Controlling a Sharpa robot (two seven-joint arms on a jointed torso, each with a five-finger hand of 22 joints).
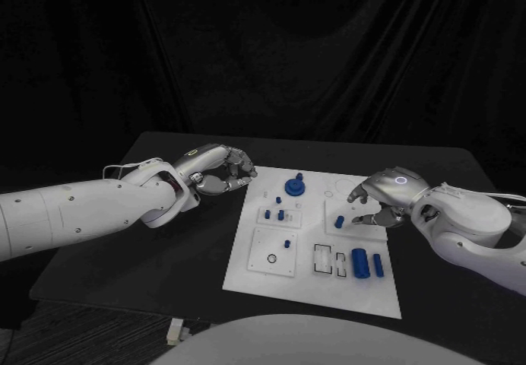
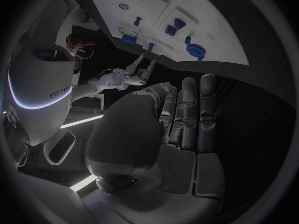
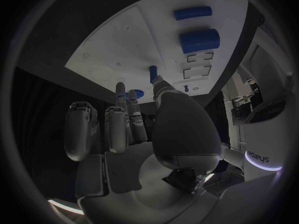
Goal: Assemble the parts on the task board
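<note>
Table (image 1: 153, 251), black, carries the white task board (image 1: 318, 285) at its centre, long side running toward the robot.

Left hand (image 1: 220, 170) sits at roughly ten o'clock from the board's centre, just off the board's far left corner, over bare table. Its fingers are curled inward and nothing is seen in them; in the left wrist view the fingers (image 2: 190, 114) lie close together, the board's edge ahead of them.

Right hand (image 1: 386, 201) hangs over the board's right edge at about two o'clock from centre. Fingers are bent downward with the tips apart; no part is seen held. In the right wrist view a fingertip points toward a small blue peg (image 3: 152, 73) and lies just short of it; contact cannot be confirmed.

Parts, by size: large blue round knob (image 1: 295, 185) at twelve o'clock, between the two hands, nearer the left hand; blue block (image 1: 359, 264) and blue cylinder (image 1: 378, 265) side by side at five o'clock, near side of the right hand; small blue peg (image 1: 340, 222) just beside the right hand's fingertips; small pegs (image 1: 280, 215) left of centre.
</note>
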